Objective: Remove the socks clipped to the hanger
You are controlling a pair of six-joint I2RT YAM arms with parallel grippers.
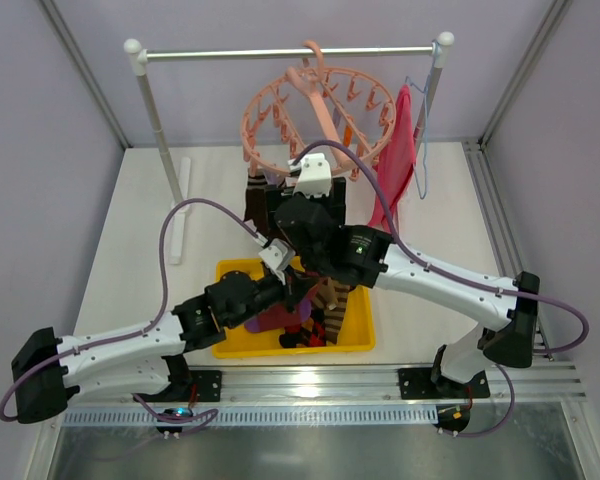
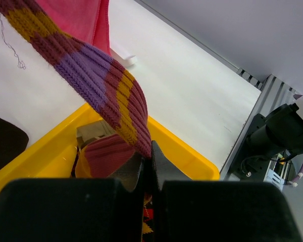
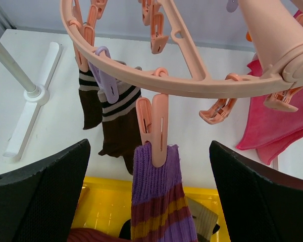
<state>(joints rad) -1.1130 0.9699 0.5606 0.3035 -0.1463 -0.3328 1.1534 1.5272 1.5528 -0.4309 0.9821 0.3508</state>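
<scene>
Left hand (image 2: 147, 169) clamps the maroon-purple-yellow ribbed sock (image 2: 98, 83), lower centre; right hand (image 3: 150, 166), spread wide, flanks its salmon plastic peg (image 3: 153, 126), mid-frame. Next likely: pinch the peg open, pull down.

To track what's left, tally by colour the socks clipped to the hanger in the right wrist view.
Brown-and-cream striped socks: 2
Purple-maroon-yellow sock: 1
Total: 3
</scene>
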